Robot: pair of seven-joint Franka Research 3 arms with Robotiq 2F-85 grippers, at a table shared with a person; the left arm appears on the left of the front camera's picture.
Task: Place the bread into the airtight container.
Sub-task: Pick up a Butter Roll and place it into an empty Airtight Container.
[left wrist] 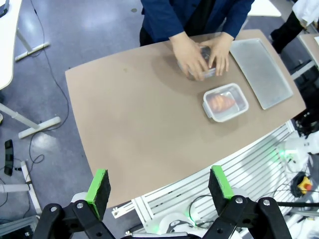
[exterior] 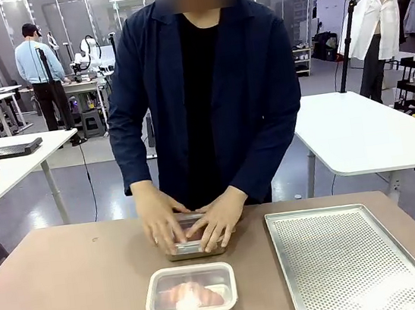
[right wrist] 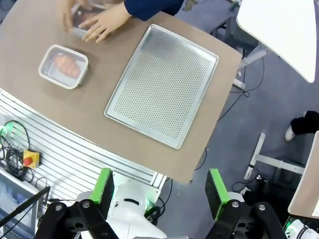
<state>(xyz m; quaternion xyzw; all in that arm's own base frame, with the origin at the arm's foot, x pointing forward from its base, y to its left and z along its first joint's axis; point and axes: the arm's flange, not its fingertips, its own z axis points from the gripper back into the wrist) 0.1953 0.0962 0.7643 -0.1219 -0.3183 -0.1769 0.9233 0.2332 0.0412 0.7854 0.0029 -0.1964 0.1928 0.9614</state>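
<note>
Currently the bread (exterior: 190, 295) lies inside the airtight container (exterior: 191, 297), lid on, near the robot-side edge of the brown counter (exterior: 73, 295). Just beyond it, nearly touching, a second container (exterior: 192, 242) sits under the person's two hands: one hand (exterior: 160, 216) on its left side, the other hand (exterior: 217, 218) on its right. A perforated metal tray (exterior: 344, 259) lies empty to the right of both containers, near but apart. The left gripper (left wrist: 159, 188) hangs high off the counter's edge, fingers (left wrist: 99, 185) wide, nothing between them. The right gripper (right wrist: 160, 192) likewise hangs high past the tray side, fingers (right wrist: 215, 191) wide and empty. White tables (exterior: 365, 134) stand behind the person.
</note>
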